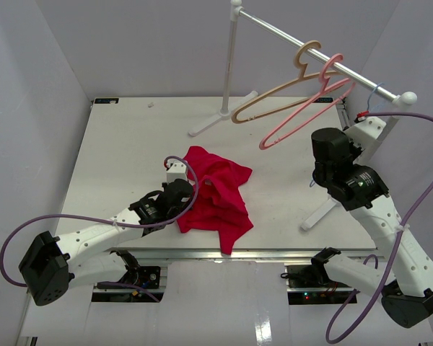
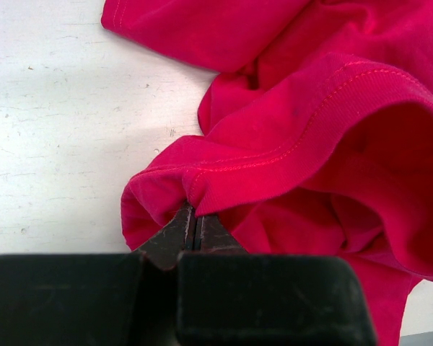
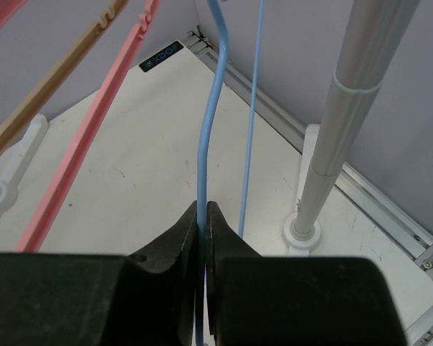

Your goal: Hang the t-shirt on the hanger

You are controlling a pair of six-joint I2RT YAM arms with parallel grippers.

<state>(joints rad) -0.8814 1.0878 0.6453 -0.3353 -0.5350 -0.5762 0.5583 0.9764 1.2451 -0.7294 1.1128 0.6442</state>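
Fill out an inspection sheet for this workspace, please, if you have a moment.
Surface: white table, lightly scuffed.
Job's things: t-shirt crumpled on the table; hanger upright in the right jaws.
Clutter: tan hanger and pink hanger hanging on the rail.
Grippers: left gripper shut on the t-shirt's edge; right gripper shut on the hanger.
Cables: purple cables loop off both arms.
Surroundings: plain walls; nothing else seen.
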